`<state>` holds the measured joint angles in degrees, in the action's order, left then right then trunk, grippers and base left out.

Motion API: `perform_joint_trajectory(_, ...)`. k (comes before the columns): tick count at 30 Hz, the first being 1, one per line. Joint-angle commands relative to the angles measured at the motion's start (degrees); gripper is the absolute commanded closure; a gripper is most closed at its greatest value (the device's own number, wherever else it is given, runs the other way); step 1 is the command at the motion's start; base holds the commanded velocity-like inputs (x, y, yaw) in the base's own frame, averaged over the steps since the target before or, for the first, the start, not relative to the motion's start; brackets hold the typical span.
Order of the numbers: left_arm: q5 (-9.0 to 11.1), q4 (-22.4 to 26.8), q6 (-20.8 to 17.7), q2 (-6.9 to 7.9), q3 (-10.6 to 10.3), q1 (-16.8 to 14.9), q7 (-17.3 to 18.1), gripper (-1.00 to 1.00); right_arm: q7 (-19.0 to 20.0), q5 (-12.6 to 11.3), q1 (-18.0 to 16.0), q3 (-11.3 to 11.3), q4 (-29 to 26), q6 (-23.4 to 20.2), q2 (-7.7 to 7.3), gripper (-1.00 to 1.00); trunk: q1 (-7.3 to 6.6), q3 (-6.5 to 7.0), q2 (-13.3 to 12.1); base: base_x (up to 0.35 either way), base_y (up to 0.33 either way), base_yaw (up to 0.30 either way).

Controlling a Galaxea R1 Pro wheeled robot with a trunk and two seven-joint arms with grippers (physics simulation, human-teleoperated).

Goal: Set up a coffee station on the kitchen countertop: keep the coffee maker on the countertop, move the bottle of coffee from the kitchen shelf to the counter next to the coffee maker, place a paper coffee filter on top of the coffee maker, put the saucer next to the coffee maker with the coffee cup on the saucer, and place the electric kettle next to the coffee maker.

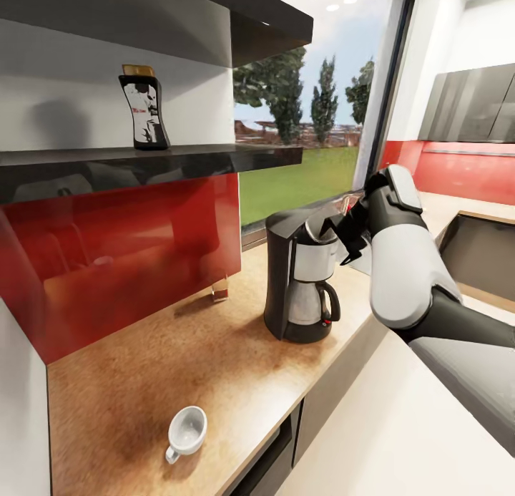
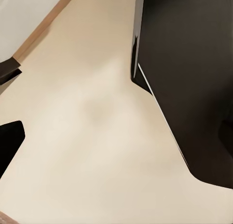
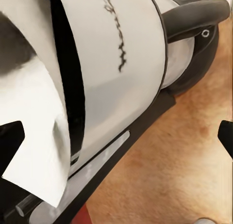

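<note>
I hold my right gripper (image 1: 342,232) open over the coffee maker (image 1: 300,281), filter seemingly released; bottle of coffee (image 1: 146,112) still shelved; left fingers unclear.

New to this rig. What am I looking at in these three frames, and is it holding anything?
It is a simulated two-armed wheeled robot. The big picture is from its head camera; the two smaller ones are from cameras near each arm's jaws. On the kitchen countertop stand the coffee maker and, nearer the camera, a white coffee cup. The bottle of coffee is on the kitchen shelf. The right gripper is at the coffee maker's top; its wrist view shows a white paper sheet, probably the filter, close against the machine. The left wrist camera sees pale floor.
</note>
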<state>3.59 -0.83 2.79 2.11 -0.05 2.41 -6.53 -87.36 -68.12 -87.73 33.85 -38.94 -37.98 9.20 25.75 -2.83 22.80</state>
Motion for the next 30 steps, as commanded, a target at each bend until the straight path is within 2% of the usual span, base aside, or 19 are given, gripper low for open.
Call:
perform_joint_trajectory(1,0.4,-0.1,0.3,0.0,0.0,0.0,0.0,-1.0,-0.4,-0.2,-0.1,-1.3,-0.1,-0.6,0.08,-1.0,0.04,-0.12,0.1,0.0,0.0,0.0)
perform_joint_trajectory(4,0.4,-0.1,0.3,0.0,0.0,0.0,0.0,-1.0,-0.3,-0.3,-0.1,-3.5,-0.7,-0.6,0.11,-1.0,0.04,-0.12,0.1,0.0,0.0,0.0)
perform_joint_trajectory(8,0.3,-0.1,0.3,0.0,0.0,0.0,0.0,-1.0,-0.5,-0.5,-0.1,-4.4,-5.5,-0.6,0.24,-1.0,0.04,-0.12,0.1,0.0,0.0,0.0)
perform_joint_trajectory(16,0.3,0.0,0.3,0.0,-0.1,0.0,0.0,-1.0,-0.6,-0.5,-0.2,-4.5,-10.3,-0.6,0.3,-1.0,0.04,-0.12,0.1,0.0,0.0,0.0)
perform_joint_trajectory(20,0.0,0.0,0.3,0.0,-0.1,0.0,0.0,-1.0,-0.7,-0.5,-0.2,-4.5,-10.9,-0.6,0.29,-1.0,0.04,-0.12,0.1,0.0,-0.029,0.0)
perform_joint_trajectory(30,-0.1,0.1,0.3,-0.09,-0.1,0.0,0.0,-1.0,-0.8,-0.5,-0.2,-4.5,-11.0,-0.5,-0.09,-1.0,0.04,-0.12,0.1,0.0,-0.253,0.0)
